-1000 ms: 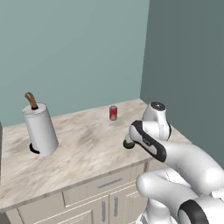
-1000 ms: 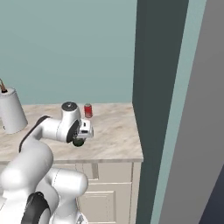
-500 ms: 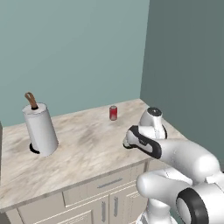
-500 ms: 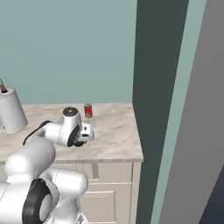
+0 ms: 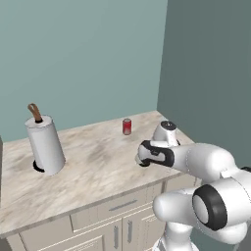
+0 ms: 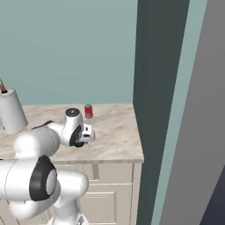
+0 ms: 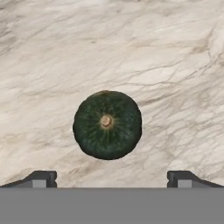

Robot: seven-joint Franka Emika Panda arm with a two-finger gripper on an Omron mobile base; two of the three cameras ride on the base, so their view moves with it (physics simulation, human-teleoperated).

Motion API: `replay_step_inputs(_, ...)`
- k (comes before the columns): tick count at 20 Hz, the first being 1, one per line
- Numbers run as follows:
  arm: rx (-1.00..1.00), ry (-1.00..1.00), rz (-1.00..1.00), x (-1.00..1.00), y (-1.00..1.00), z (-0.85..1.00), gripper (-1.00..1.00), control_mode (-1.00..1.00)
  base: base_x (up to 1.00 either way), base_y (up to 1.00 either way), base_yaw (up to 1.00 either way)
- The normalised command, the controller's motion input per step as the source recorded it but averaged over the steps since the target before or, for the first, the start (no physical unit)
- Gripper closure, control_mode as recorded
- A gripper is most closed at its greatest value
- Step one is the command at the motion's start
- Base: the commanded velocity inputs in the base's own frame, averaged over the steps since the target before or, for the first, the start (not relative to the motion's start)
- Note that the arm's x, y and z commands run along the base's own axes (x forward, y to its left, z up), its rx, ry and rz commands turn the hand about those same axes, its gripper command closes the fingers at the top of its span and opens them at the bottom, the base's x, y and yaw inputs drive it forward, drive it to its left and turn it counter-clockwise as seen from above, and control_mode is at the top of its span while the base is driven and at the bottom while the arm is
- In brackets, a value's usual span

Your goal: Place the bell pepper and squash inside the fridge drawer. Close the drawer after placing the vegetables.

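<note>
Open claw above one squash on the marble counter
Left base view: one red soda can (image 5: 127, 126), one white paper-towel roll (image 5: 45, 144), pale marble counter (image 5: 88, 166). Right base view: same can, same roll. Hand view: one round dark green squash (image 7: 107, 124) lies on the counter, centred between the wide-spread, empty gripper (image 7: 111, 178) fingertips (image 7: 42, 178)

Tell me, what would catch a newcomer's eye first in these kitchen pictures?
Probably the dark green squash, sitting alone on the marble counter right under the robot's hand, its jaws spread wide on either side. Next, the big white arm bending low over the counter's right end. Behind it stand a small red soda can near the wall and a paper towel roll far to the left.
</note>
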Motion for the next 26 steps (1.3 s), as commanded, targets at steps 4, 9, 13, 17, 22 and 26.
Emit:
replay_step_inputs(4,0.0,0.03,0.0,0.12,0.09,-0.17,-1.0,-1.0,0.0,0.0,0.0)
replay_step_inputs(9,0.0,0.05,0.0,0.17,0.14,-0.14,-1.0,-1.0,0.0,0.0,0.0)
replay_step_inputs(13,0.0,0.02,0.0,0.19,0.01,-0.12,-1.0,-1.0,0.0,0.0,0.0)
replay_step_inputs(17,0.0,0.0,0.0,0.24,0.0,-0.08,-1.0,-1.0,0.0,0.0,0.0)
replay_step_inputs(22,0.0,0.0,0.0,0.07,0.0,-0.16,-1.0,-1.0,0.0,0.0,0.0)
replay_step_inputs(26,0.0,0.0,0.0,0.0,0.0,-0.22,-1.0,-1.0,0.0,0.0,0.0)
